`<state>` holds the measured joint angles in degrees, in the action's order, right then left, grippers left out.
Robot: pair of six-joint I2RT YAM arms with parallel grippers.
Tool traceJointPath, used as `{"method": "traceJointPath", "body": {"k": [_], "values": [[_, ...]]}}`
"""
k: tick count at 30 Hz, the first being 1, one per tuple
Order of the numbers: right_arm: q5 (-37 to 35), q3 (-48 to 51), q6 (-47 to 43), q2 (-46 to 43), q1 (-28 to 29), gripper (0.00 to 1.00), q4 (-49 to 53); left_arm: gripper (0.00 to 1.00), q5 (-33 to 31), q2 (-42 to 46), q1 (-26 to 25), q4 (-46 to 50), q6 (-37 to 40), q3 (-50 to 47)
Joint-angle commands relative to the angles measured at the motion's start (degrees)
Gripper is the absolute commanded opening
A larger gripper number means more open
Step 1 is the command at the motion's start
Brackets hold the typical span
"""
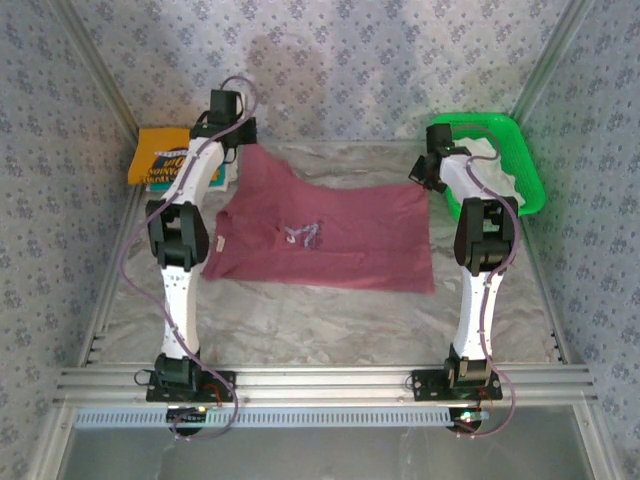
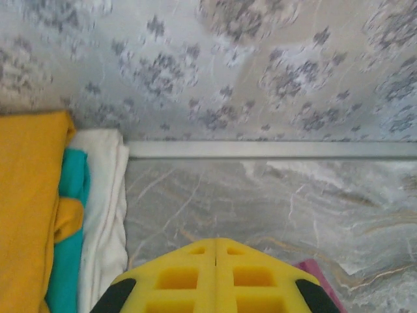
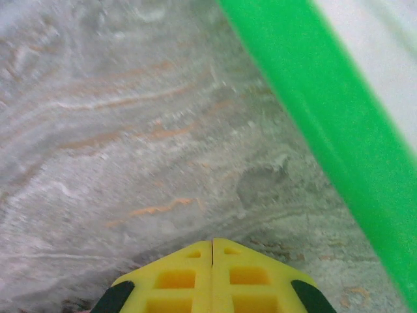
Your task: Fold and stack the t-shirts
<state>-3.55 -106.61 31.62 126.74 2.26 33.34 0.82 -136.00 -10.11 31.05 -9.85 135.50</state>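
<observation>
The maroon shirt [image 1: 325,235] is partly on the table [image 1: 300,320], its far left corner held up by the left arm. The yellow shirt [image 2: 26,208], teal shirt [image 2: 68,261] and white shirt [image 2: 104,215] are stacked far left, cut off by the frame. The left gripper [image 2: 215,244] and right gripper [image 3: 212,242] are seen with fingers pressed together. Blurred white is glimpsed inside the basket [image 3: 326,117].

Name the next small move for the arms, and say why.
Probably open both pincers. The left pincer and right pincer are shut and hold the far corners of the maroon t-shirt, which is unfolded, so opening lets go of that edge.
</observation>
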Motion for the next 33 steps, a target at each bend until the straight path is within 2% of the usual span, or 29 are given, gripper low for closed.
{"method": "traceJointPath", "body": {"k": [1,3,7,11,15,22,27,33], "values": [[0.71,-2.07,1.20,0.35,-0.49,0.00,-0.47,0.00,0.84,-0.22,-0.50,7.15,2.17,4.17],[0.81,-1.33,0.12,0.07,-0.46,0.00,-1.95,0.00,-0.33,3.50,-0.79,3.72,2.52,-2.89],[1.14,0.43,-2.46,-0.80,-0.31,0.00,-3.76,0.00,-0.35,16.92,-0.57,-13.40,2.35,-28.69],[0.50,3.37,-4.92,-2.89,-0.17,0.00,-6.24,0.00,-0.81,23.57,0.54,-18.32,3.56,-39.72],[0.13,6.55,-6.64,-6.05,-0.16,0.00,-8.60,0.00,-0.93,26.62,2.30,-19.19,4.76,-43.58],[-0.38,15.88,-8.10,-12.45,0.62,0.00,-14.33,0.00,-0.98,32.27,2.55,-20.73,4.84,-49.85],[-1.94,21.76,-8.15,-15.58,1.19,0.00,-16.25,0.00,-3.64,35.99,2.55,-23.45,4.03,-57.64],[-3.52,25.63,-7.87,-18.81,1.56,0.00,-17.07,0.00,-5.28,37.17,2.50,-24.02,3.33,-61.41]]}}
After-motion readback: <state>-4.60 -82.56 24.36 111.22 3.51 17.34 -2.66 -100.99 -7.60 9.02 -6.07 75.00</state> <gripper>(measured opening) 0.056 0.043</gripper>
